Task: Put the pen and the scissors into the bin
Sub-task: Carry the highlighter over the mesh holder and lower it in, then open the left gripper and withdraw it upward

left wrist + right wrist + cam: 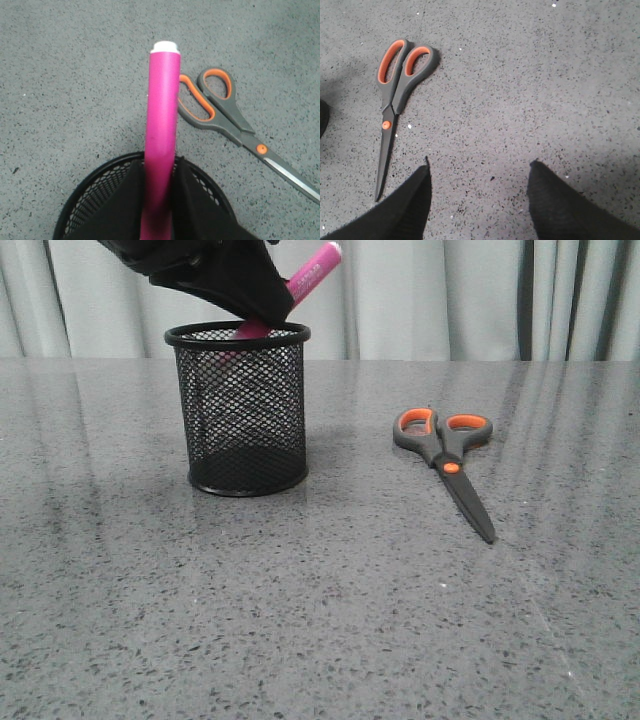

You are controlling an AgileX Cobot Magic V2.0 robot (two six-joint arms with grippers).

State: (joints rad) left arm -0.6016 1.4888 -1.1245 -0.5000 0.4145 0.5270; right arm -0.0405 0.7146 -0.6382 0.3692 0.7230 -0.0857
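My left gripper (268, 308) is shut on the pink pen (312, 270) and holds it tilted over the black mesh bin (243, 430); the pen's lower end dips inside the rim. In the left wrist view the pen (162, 115) sits between the black fingers (196, 200) above the bin's rim (95, 177). The scissors (446, 457) lie flat on the table to the right of the bin, handles far, blades toward me; they also show in the left wrist view (225, 107) and the right wrist view (395, 90). My right gripper (479, 170) is open and empty above the table beside the scissors.
The grey speckled table (320, 620) stretches around the bin and scissors. Light curtains (450, 290) hang behind the table's far edge.
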